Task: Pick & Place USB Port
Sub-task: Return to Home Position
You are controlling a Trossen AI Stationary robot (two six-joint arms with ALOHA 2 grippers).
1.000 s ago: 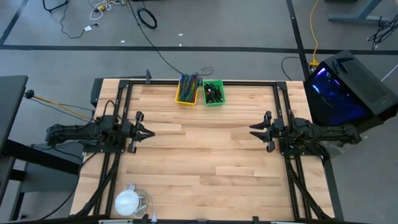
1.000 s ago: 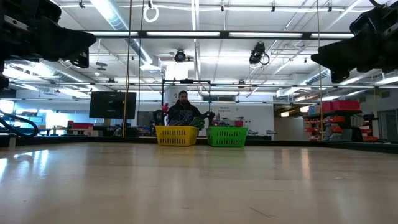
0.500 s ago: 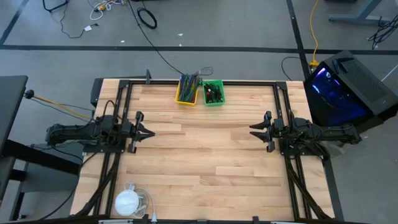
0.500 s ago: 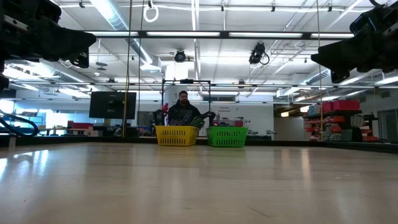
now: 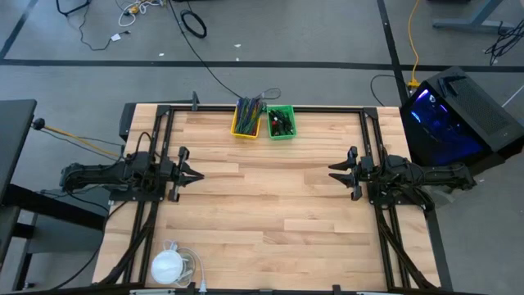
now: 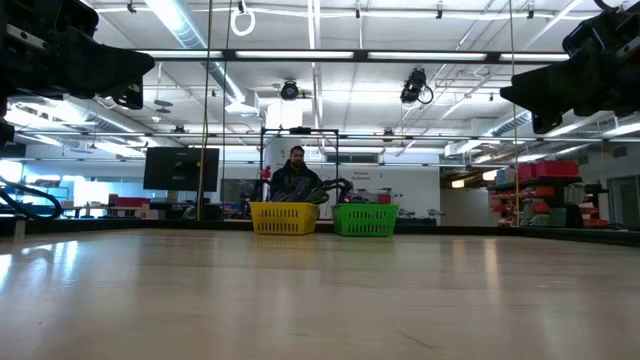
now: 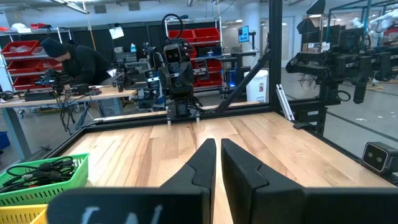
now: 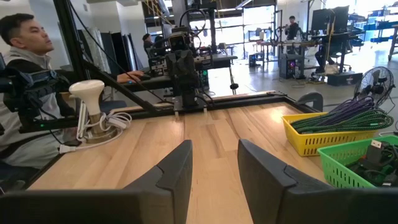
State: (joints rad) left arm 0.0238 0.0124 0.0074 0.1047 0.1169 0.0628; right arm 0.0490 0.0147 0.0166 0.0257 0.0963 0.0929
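- Where the pale wooden surface [image 5: 270, 205] meets its far edge, two plastic mesh bins are seen: one yellow bin [image 6: 283, 220], one green bin [image 6: 365, 221], cables [image 8: 339, 115] in each.
- Both are set well apart from the two tools: left tool [image 5: 199, 174] nearly pressed together, right tool [image 5: 332, 170] spread.
- Bare wood is left between the tools.

Green bin [image 7: 38, 184]: cut off by the left wrist view's edge. Yellow bin [image 5: 246, 134]: contents too small to tell apart from above.
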